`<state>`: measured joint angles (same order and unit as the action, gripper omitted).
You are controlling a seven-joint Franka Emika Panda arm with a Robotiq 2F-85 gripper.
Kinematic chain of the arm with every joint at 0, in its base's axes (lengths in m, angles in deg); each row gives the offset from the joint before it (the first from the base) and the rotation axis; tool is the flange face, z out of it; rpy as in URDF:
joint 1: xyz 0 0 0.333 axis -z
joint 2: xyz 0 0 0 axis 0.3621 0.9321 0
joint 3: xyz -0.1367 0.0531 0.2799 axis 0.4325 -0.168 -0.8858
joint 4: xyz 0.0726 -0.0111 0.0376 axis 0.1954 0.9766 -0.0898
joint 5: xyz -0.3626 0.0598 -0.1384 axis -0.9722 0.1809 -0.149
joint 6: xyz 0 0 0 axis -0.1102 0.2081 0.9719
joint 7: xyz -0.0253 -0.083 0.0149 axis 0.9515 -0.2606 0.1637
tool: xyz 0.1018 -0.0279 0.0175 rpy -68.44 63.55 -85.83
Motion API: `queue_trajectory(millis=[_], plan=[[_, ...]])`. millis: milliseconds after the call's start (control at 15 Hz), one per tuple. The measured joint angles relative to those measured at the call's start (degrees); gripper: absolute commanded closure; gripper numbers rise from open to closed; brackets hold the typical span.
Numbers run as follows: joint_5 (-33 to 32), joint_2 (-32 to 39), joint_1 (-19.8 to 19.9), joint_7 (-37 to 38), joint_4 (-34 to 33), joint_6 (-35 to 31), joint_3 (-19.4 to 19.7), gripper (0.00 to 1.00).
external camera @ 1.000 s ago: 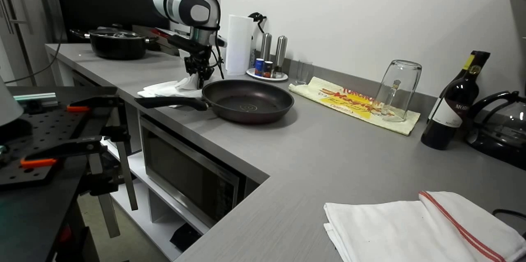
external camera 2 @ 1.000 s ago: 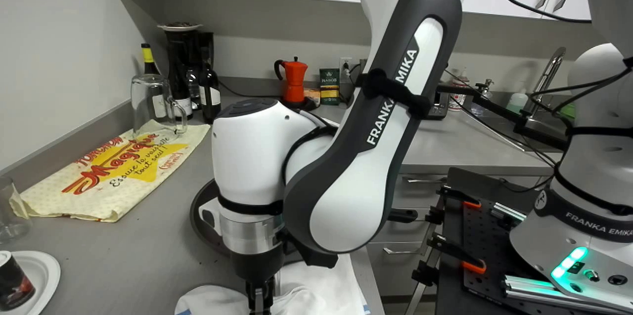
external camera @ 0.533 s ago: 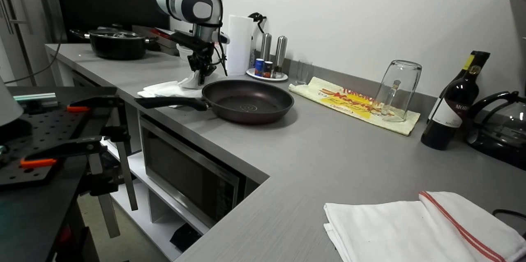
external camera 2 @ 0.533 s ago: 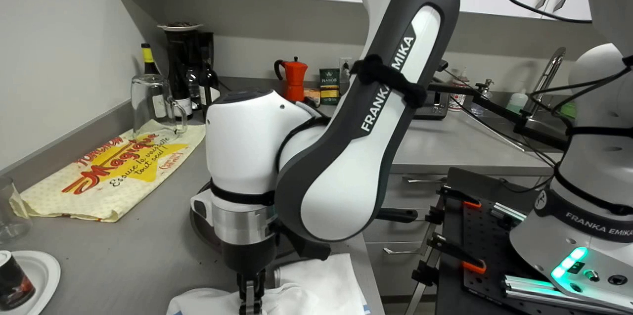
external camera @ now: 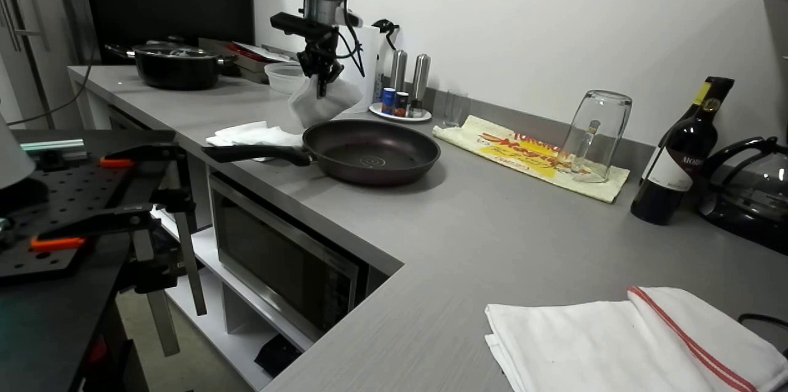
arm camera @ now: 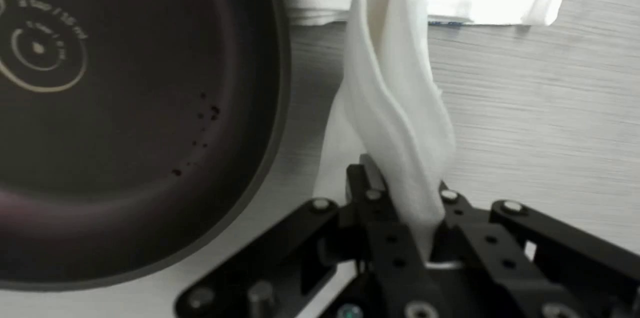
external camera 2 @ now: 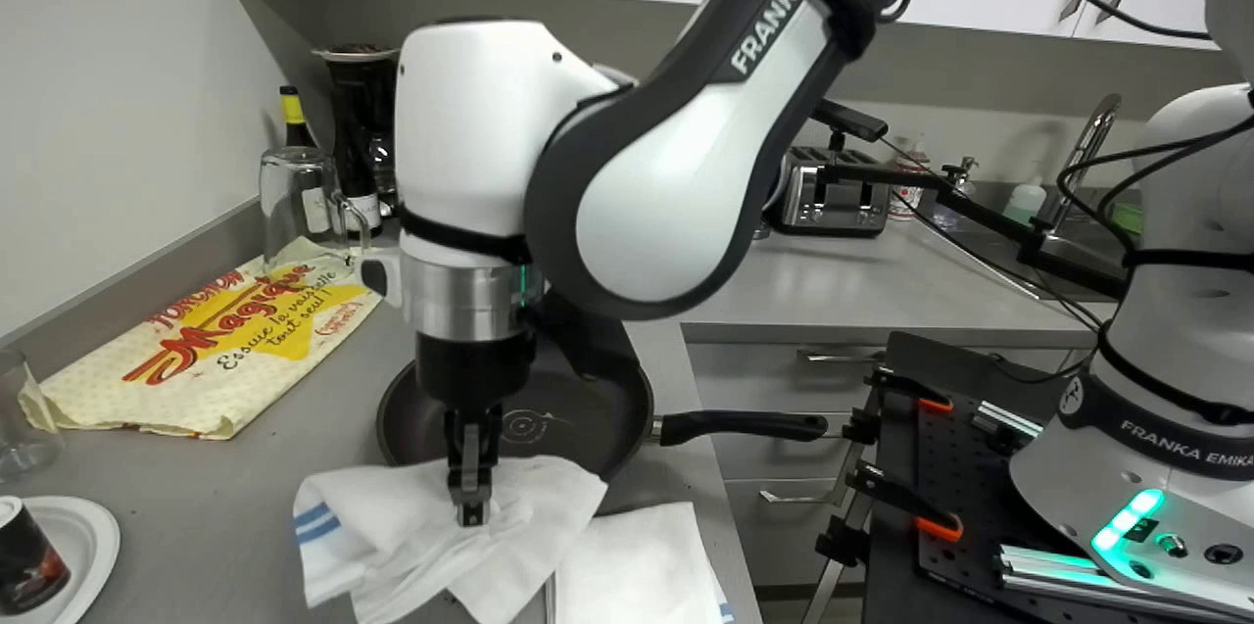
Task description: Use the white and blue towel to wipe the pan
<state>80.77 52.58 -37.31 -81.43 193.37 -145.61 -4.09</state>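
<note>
My gripper (external camera: 322, 89) is shut on a white towel with blue stripes (external camera 2: 318, 524), and the towel hangs from the fingers above the counter. In an exterior view the fingertips (external camera 2: 472, 509) pinch the towel near its middle. In the wrist view the towel (arm camera: 400, 123) bunches up between the fingers (arm camera: 407, 185). The dark frying pan (external camera: 375, 155) sits upright beside the towel, its handle (external camera 2: 745, 424) pointing over the counter's edge. In the wrist view the pan (arm camera: 145, 123) is left of the gripper and has several dark specks (arm camera: 215, 111) inside.
A folded white cloth (external camera 2: 637, 565) with a blue stripe lies beside the pan. A plate (external camera: 394, 112) with shakers stands near the paper roll (external camera: 360, 66). A glass mug (external camera: 597, 133) stands on a yellow printed cloth (external camera: 492, 143). A red-striped towel (external camera: 572, 343) lies at the front.
The gripper has risen and shifted toward the pan, lifting the white and blue towel off the counter. The folded cloth and the pan have stayed in place.
</note>
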Motion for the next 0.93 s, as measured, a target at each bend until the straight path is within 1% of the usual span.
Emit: queue_trajectory(millis=[267,467,933], plan=[[0.0,-6.1,3.7,-2.3,1.0,2.2,0.4,0.96],[1.2,-8.2,6.8,-4.9,1.6,3.7,1.1,0.96],[14.1,-7.1,13.9,-15.2,1.4,12.0,1.1,0.96]])
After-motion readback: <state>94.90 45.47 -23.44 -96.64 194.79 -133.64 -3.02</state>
